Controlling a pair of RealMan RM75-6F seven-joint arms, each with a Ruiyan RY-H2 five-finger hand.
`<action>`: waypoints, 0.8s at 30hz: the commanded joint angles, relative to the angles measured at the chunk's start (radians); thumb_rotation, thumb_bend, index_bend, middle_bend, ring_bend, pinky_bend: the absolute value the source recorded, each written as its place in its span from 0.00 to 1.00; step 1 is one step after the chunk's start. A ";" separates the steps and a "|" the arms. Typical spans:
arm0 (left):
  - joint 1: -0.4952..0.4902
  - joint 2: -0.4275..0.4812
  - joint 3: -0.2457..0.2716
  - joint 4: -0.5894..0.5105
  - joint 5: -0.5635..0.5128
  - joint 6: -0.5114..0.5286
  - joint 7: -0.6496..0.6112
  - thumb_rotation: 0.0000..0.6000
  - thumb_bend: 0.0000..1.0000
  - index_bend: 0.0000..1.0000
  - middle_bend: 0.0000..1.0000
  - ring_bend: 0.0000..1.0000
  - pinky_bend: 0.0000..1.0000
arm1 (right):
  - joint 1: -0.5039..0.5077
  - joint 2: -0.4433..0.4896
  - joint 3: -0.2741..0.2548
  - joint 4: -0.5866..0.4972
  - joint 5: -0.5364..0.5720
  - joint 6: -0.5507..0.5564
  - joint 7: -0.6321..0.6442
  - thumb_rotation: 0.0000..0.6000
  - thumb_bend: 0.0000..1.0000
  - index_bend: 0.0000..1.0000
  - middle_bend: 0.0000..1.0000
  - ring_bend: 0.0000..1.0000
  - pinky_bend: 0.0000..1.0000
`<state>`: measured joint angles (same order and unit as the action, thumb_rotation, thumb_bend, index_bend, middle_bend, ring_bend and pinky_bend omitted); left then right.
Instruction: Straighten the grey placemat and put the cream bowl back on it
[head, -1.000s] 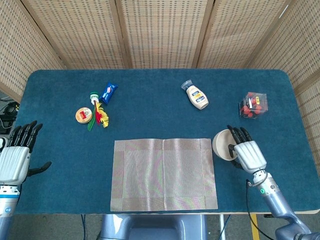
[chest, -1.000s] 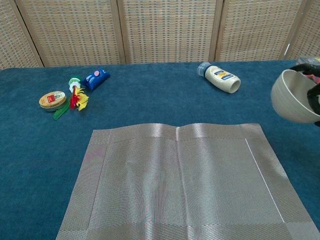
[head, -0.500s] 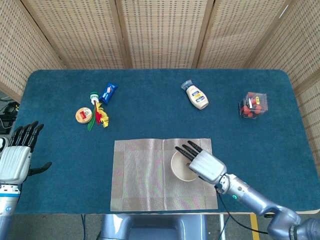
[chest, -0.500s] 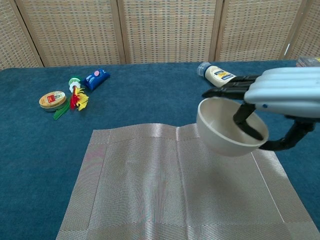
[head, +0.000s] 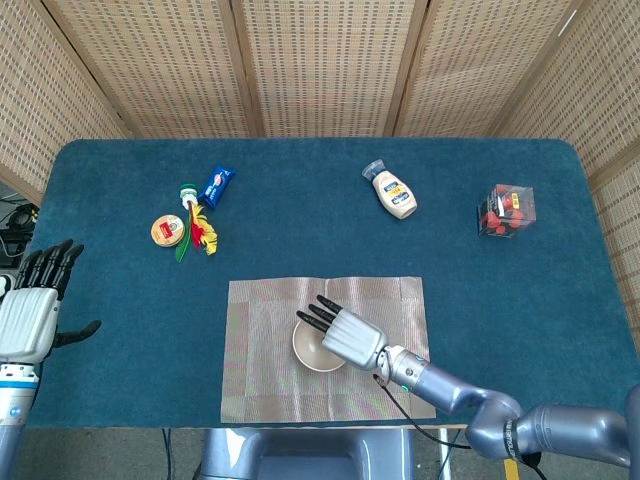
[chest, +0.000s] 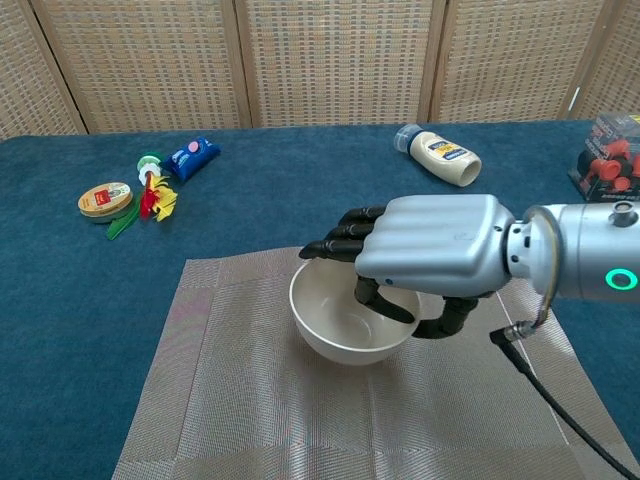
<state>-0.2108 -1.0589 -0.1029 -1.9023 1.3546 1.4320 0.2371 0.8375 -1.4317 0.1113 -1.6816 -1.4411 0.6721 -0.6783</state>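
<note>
Carried leftward, the cream bowl (chest: 345, 320), pinched by my right robot hand (chest: 425, 255), needs lowering level (mat's centre).

Desk (head: 300, 180) covered in dark blue felt-like cloth, corners rounded. Behind it, folding screen (head: 320, 65) of woven cane panels in pale wood frames, spanning full width, angled in at both sides. Grey floor (head: 120, 452) visible below desk's near edge. Light even, soft, no hard shadows.
</note>
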 joint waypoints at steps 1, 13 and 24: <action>0.000 0.000 0.000 0.001 -0.001 -0.002 0.001 1.00 0.00 0.00 0.00 0.00 0.00 | 0.029 -0.038 0.000 0.039 0.055 -0.011 -0.071 1.00 0.52 0.73 0.00 0.00 0.00; 0.001 0.005 -0.003 0.000 -0.001 -0.005 -0.009 1.00 0.00 0.00 0.00 0.00 0.00 | 0.053 -0.037 -0.030 0.026 0.140 0.011 -0.149 1.00 0.06 0.16 0.00 0.00 0.00; 0.009 0.013 -0.004 0.000 0.007 0.003 -0.035 1.00 0.00 0.00 0.00 0.00 0.00 | -0.028 0.085 -0.059 -0.102 0.022 0.214 -0.102 1.00 0.00 0.01 0.00 0.00 0.00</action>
<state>-0.2041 -1.0473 -0.1067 -1.9022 1.3591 1.4312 0.2057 0.8404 -1.3868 0.0667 -1.7519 -1.3846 0.8393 -0.7927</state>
